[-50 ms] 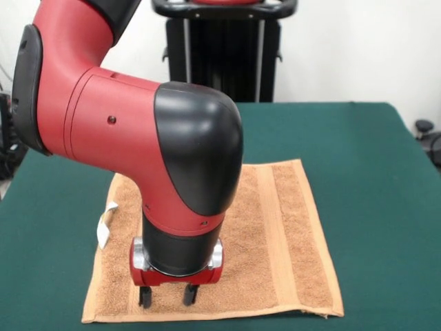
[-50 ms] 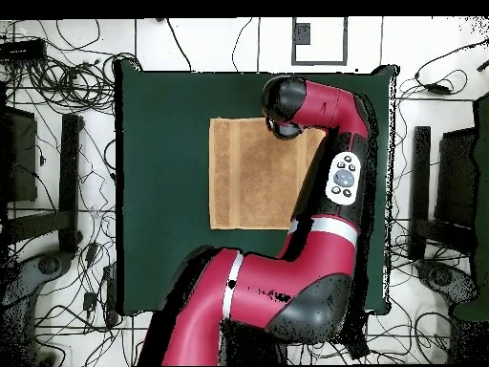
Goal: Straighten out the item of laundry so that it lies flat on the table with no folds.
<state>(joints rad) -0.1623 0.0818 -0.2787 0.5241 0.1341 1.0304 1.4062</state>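
While towel (image 1: 275,234) lies flat, gripper (image 1: 167,296) hovers over near edge, fingers apart, empty.

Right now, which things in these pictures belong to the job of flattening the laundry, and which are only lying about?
Belong to the job:
- towel, lying spread on the table
- table with green cloth
- gripper, open, low over the towel's near edge

Only lying about:
- cables on the floor
- black stand behind the table
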